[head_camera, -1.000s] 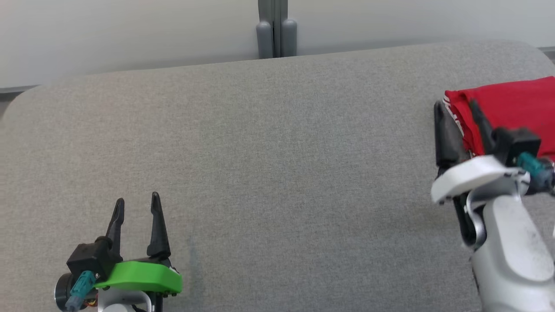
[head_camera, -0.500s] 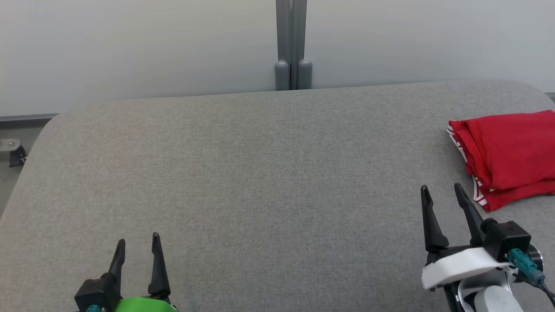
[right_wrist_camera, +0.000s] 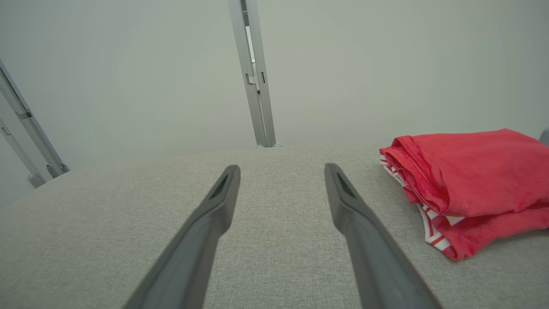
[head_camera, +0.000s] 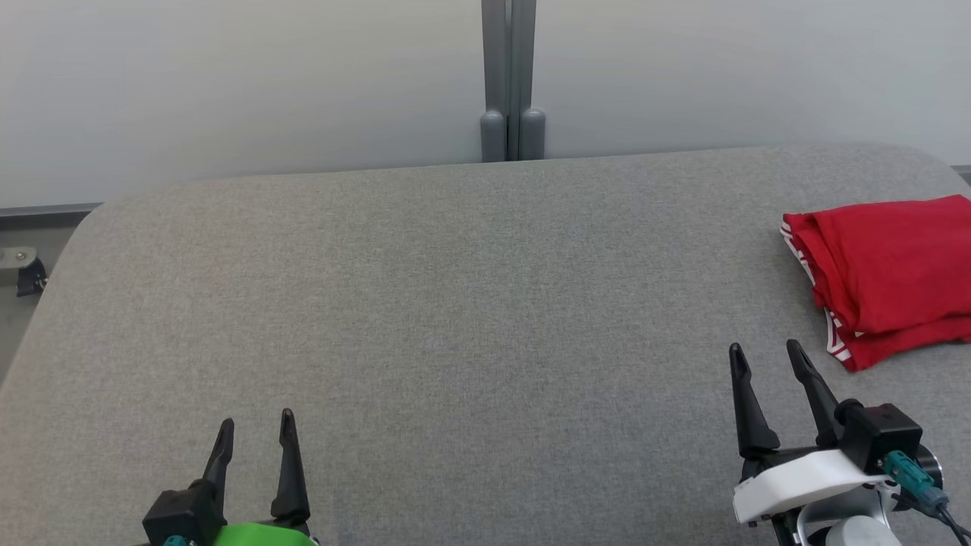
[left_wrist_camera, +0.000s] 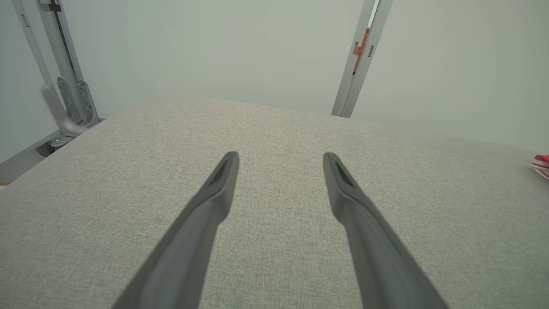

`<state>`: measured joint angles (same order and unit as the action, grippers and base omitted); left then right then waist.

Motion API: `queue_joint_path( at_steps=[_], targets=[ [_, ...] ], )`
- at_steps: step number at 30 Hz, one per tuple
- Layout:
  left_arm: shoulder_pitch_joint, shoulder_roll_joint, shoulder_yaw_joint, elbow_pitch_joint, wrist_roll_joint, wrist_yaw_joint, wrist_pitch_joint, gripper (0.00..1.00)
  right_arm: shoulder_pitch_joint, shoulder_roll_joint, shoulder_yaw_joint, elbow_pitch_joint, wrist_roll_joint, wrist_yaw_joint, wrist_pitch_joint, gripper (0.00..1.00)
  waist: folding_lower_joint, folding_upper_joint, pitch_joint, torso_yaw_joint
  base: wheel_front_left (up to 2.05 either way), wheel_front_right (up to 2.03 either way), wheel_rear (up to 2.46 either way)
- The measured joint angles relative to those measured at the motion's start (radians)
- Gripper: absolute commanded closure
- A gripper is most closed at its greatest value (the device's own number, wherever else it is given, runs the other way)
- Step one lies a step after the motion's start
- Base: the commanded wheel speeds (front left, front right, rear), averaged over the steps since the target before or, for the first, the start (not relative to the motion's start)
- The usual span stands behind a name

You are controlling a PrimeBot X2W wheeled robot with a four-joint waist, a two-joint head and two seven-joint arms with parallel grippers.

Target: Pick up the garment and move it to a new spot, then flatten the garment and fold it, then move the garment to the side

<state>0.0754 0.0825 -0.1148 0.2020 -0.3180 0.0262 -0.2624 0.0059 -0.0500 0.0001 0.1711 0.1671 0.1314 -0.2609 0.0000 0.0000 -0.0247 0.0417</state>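
Closest in, along the near edge of the grey fabric-covered tabletop (head_camera: 485, 303), both end effectors hang empty. The left end effector (head_camera: 257, 418) is toward the near left corner and the right end effector (head_camera: 764, 347) toward the near right, each with its dark fingers spread wide and nothing between them. Just beyond the right one and a little to its right, clear of its fingertips, the garment (head_camera: 887, 273) lies at the tabletop's right edge as a folded red bundle, with red-and-white striped trim showing at its near left corner. Its right part runs out of the head view. It looks light, soft and limp, so it should sag and may come unfolded if lifted by one layer. The stacked folds will probably slide over each other. The safest hold appears to be the thick rolled fold along its left side, pinched through all the layers, or a shove from that side across the cloth surface. Farthest off, a grey post (head_camera: 508, 76) stands against the pale wall behind the far edge.
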Motion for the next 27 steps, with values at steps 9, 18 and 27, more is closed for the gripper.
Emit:
queue_joint_path(
  at_steps=[9,18,27],
  targets=[
    [0.002,-0.009,0.008,0.017,0.012,-0.007,0.002,1.00,0.006,0.003,-0.004,0.018,0.000,0.000,0.000,1.00,0.0000,0.0000,0.004,0.004,0.00,0.00,0.00],
    [0.002,-0.012,0.021,0.052,-0.086,-0.017,0.040,1.00,0.025,0.008,-0.010,0.054,0.108,0.000,0.033,1.00,0.0000,0.0000,0.005,0.002,0.00,0.00,0.00],
    [-0.007,-0.014,0.047,0.052,-0.236,-0.034,0.078,1.00,0.015,0.008,-0.022,0.055,0.273,0.000,0.075,1.00,0.0000,0.0000,0.007,-0.001,0.00,0.00,0.00]
  ],
)
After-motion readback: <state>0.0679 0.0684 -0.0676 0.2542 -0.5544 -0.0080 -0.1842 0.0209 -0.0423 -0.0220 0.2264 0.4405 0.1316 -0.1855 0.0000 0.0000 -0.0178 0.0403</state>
